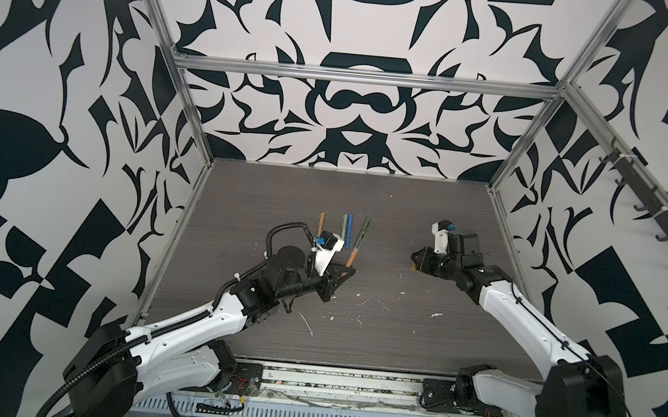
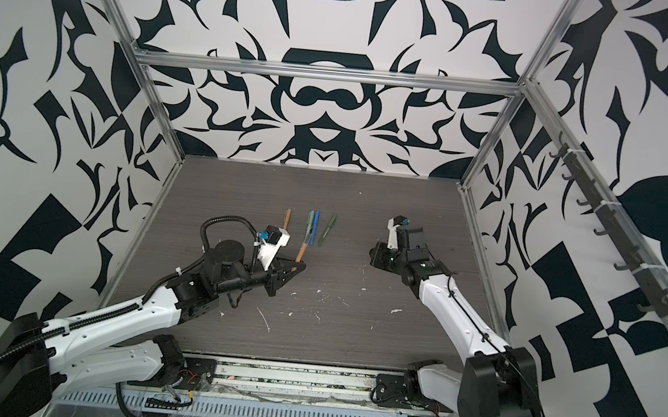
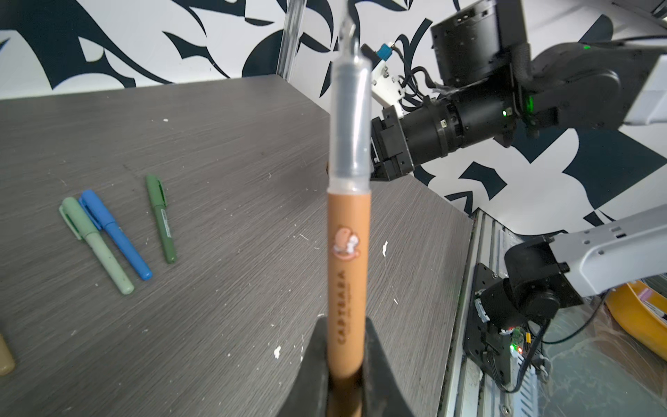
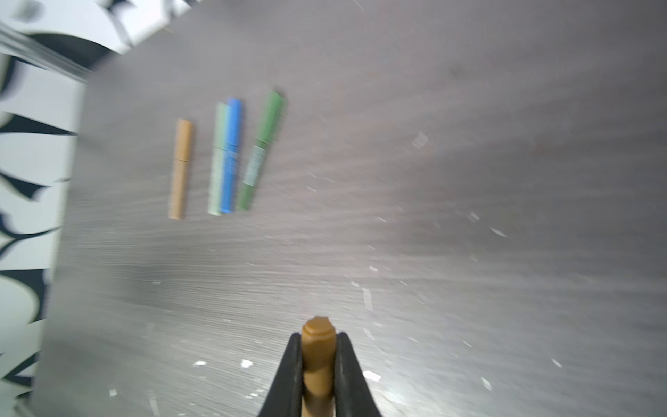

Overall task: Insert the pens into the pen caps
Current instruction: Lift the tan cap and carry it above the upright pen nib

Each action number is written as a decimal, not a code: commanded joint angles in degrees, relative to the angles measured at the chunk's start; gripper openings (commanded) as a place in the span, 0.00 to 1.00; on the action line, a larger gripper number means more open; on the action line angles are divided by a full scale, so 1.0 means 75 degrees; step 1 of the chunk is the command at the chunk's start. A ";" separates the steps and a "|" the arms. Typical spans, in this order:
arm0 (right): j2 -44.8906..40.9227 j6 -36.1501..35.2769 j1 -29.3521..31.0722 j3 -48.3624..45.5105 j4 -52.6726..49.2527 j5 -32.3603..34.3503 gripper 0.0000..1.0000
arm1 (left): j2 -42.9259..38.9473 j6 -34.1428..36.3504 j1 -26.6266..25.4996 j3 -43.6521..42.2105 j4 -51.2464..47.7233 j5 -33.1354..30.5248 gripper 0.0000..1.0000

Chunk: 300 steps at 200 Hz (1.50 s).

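1. The left gripper (image 3: 345,335) is clamped tight on the orange-brown pen (image 3: 348,260). Only its wrist view shows the bare, clear-sleeved tip.
2. The right gripper (image 4: 319,337) pinches the orange-brown cap (image 4: 318,364), which is plain only in its blurred wrist view.
3. Both top views show four capped pens lying on the table (image 2: 366,204): tan pen (image 2: 286,217), pale green pen (image 2: 309,222) against blue pen (image 2: 314,228), and dark green pen (image 2: 328,230).

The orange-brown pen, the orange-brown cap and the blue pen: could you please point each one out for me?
orange-brown pen (image 3: 348,270), left wrist view, on its printed barrel.
orange-brown cap (image 4: 318,346), right wrist view, on its side near the end.
blue pen (image 3: 122,245), left wrist view, on its barrel.
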 commanded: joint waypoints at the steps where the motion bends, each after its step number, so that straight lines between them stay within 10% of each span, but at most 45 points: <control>1: -0.0610 0.0287 0.0484 -0.0065 0.1200 0.0124 0.07 | -0.0094 0.0028 -0.0015 -0.0162 0.0831 -0.0098 0.02; 127: -0.1246 0.0149 0.3036 0.0651 0.4869 0.1045 0.04 | 0.0134 -0.0530 -0.0015 -0.0601 0.1672 0.0161 0.02; 300: -0.0578 0.0305 0.3510 0.1042 0.4907 0.0934 0.03 | 0.0188 -0.0407 -0.0015 -0.0347 0.1519 0.0399 0.01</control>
